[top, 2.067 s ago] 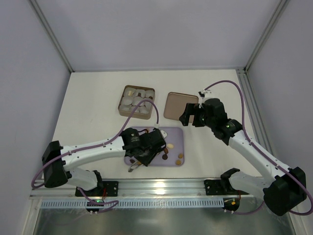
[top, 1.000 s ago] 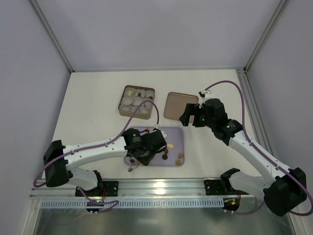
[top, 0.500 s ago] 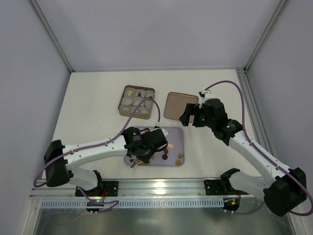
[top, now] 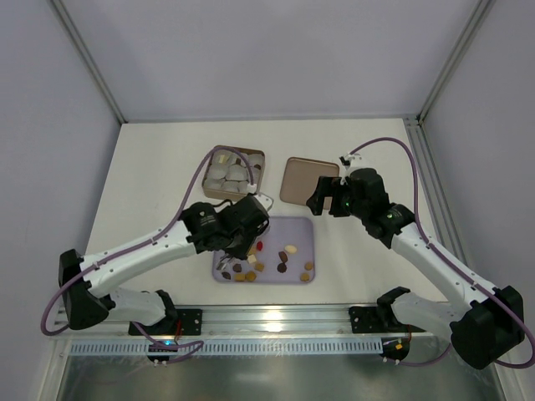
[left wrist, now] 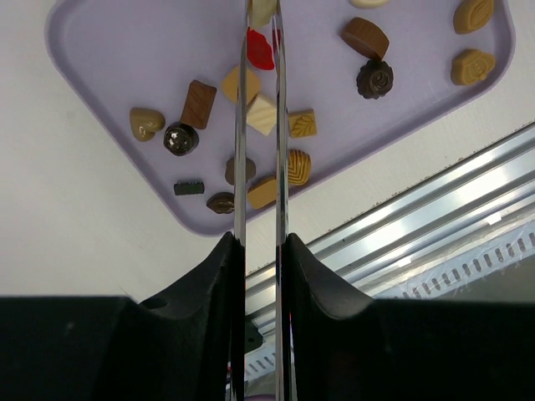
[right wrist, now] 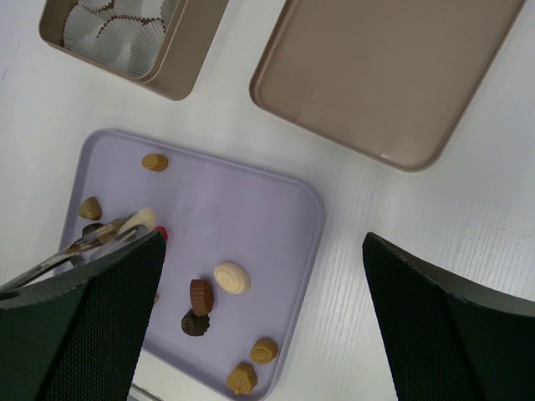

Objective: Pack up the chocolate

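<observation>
**Top external:** The left gripper (top: 251,241) hangs over the left part of a lavender tray (top: 297,230) at centre frame, where the chocolate (top: 290,249) lies scattered. A brown tin (top: 209,171) sits just above the tray, with its lid (top: 299,177) to the right. The right gripper (top: 322,196) hovers at the lid's right edge; its fingers cannot be judged from here.

**Left wrist:** The left gripper (left wrist: 261,12) has long thin fingers (left wrist: 240,125) that pinch a cream-white piece (left wrist: 263,8) at the top edge, just above a red piece (left wrist: 259,50). Brown, caramel and cream pieces dot the tray (left wrist: 125,50) below.

**Right wrist:** The right gripper (right wrist: 263,242) is spread wide, with nothing between its fingers. The left gripper's tips hold the cream-white piece (right wrist: 142,219) at lower left, over the tray (right wrist: 251,209). The tin (right wrist: 180,63) of paper cups (right wrist: 117,33) is at upper left and the lid (right wrist: 384,75) at upper right.
</observation>
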